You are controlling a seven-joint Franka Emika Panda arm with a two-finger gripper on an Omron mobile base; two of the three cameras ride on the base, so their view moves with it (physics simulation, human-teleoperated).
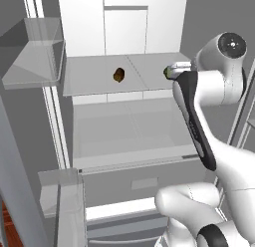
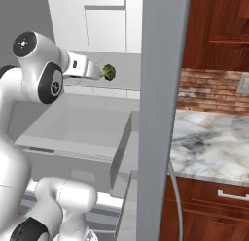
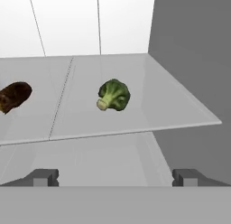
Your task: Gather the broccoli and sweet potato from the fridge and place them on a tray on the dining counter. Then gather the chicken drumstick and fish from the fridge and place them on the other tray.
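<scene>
wide-open fingers (image 3: 115, 178) face the broccoli (image 3: 113, 95) on the fridge shelf (image 3: 171, 105); what looks like the sweet potato (image 3: 14, 96) lies to its left.

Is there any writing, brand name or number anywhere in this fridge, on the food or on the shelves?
None: no text can be read on the broccoli, the sweet potato, the glass shelf or the fridge door.

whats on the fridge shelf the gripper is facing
Two items lie on the glass shelf: the broccoli toward the right and the sweet potato to its left, apart from each other. In the left base view the arm covers most of the broccoli.
</scene>
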